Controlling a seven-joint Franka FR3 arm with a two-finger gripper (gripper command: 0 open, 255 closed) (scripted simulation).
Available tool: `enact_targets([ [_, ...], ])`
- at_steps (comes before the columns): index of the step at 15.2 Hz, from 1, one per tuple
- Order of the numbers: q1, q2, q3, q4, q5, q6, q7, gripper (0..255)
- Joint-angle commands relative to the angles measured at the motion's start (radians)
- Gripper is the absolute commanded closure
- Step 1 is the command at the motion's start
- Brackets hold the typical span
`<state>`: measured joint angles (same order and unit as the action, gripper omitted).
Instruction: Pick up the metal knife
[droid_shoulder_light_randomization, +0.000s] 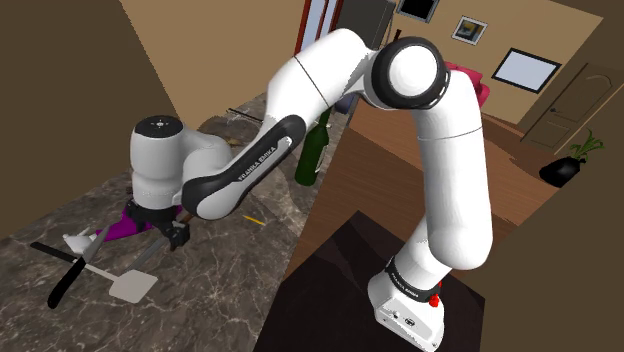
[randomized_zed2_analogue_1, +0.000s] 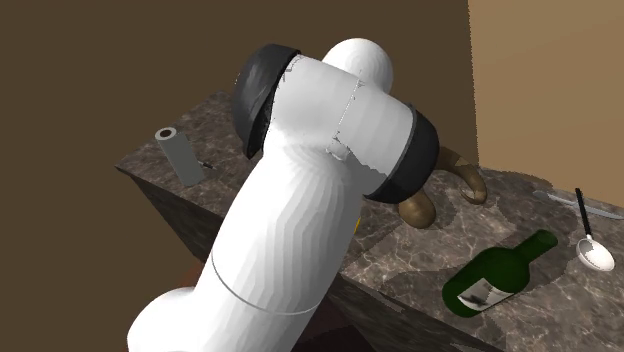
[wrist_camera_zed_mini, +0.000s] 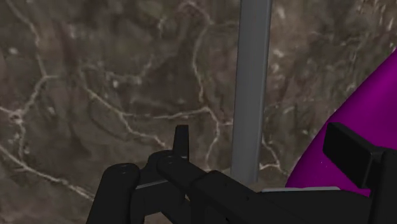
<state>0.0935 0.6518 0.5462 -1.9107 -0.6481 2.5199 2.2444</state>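
Observation:
The knife (droid_shoulder_light_randomization: 135, 284) is grey, with a slim handle and a pale flat blade, and it lies on the dark marble counter (droid_shoulder_light_randomization: 200, 290). My gripper (droid_shoulder_light_randomization: 165, 238) hangs just over the handle end, at the shoulder view's left. In the wrist view the grey handle (wrist_camera_zed_mini: 254, 89) runs straight away from the hand between the two black fingers (wrist_camera_zed_mini: 182, 137). The gripper (wrist_camera_zed_mini: 264, 141) is open, the fingers stand apart, and neither one touches the handle.
A purple object (droid_shoulder_light_randomization: 125, 222) (wrist_camera_zed_mini: 366, 114) lies right beside the gripper. Black-handled utensils (droid_shoulder_light_randomization: 62, 280) lie crossed nearby. A green bottle (droid_shoulder_light_randomization: 312, 150) (randomized_zed2_analogue_1: 500, 275) lies on the counter. A spoon (randomized_zed2_analogue_1: 592, 245), a brown curved piece (randomized_zed2_analogue_1: 440, 195) and a grey flat tool (randomized_zed2_analogue_1: 182, 157) also lie there.

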Motion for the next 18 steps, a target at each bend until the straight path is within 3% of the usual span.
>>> enact_targets([
  [1,0.009,0.019,-0.014,0.004,-0.015,0.015,0.01,0],
  [4,0.013,0.024,-0.018,0.006,-0.019,0.019,0.013,0],
  [5,0.012,0.025,-0.018,0.006,-0.019,0.019,0.013,255],
  [14,0.012,0.024,-0.018,0.006,-0.019,0.019,0.014,255],
  [18,-0.009,-0.016,0.011,-0.004,0.011,-0.011,-0.008,255],
])
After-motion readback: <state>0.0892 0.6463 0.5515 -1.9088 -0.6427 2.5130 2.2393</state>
